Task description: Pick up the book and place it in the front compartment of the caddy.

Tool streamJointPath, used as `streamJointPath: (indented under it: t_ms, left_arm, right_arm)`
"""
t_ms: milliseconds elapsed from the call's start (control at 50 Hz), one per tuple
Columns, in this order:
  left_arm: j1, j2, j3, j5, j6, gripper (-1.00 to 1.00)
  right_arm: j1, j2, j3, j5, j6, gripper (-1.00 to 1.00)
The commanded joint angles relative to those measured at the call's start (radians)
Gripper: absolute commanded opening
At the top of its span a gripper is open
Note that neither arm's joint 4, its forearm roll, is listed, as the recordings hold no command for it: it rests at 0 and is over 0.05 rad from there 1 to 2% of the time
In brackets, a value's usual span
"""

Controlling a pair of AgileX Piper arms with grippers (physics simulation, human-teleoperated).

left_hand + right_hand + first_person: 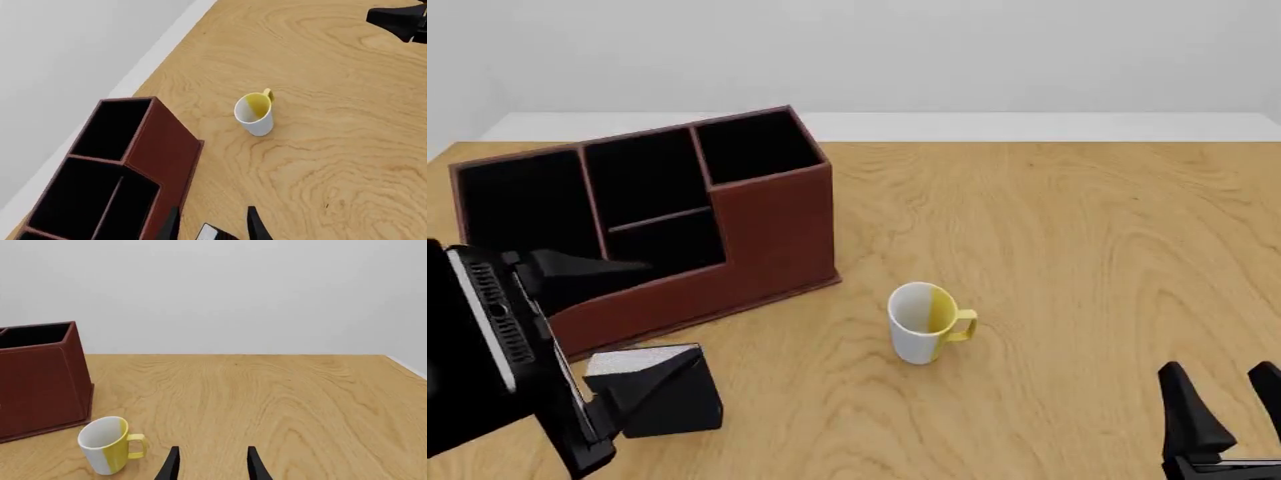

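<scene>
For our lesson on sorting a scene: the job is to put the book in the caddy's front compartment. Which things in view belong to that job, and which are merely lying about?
Belongs to the job:
- book, on the table near the left hand
- caddy, its compartments showing only black lining

Just lying about:
- white-and-yellow mug, upright on the table
- right hand, open and holding nothing
</scene>
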Motion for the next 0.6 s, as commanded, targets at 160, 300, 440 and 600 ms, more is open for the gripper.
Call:
streamJointPath:
  t_ms: [160, 300, 440, 600]
  left_arm:
    - [0.062, 0.12, -0.079, 0.143, 0.189, 1.0]
    - [0.072, 0.123, -0.033, 0.141, 0.262, 1.0]
    - [0.047, 0.12, -0.003, 0.154, 0.281, 1.0]
    - [0.048, 0.131, 0.008, 0.15, 0.289, 1.0]
  right_arm:
    - [0.0, 0.01, 0.001, -0.011, 0.0, 1.0]
    - [0.0, 0.002, -0.001, -0.002, 0.0, 1.0]
    - [0.001, 0.007, 0.0, -0.008, 0.0, 1.0]
    - [0.001, 0.0, 0.0, 0.0, 0.0, 1.0]
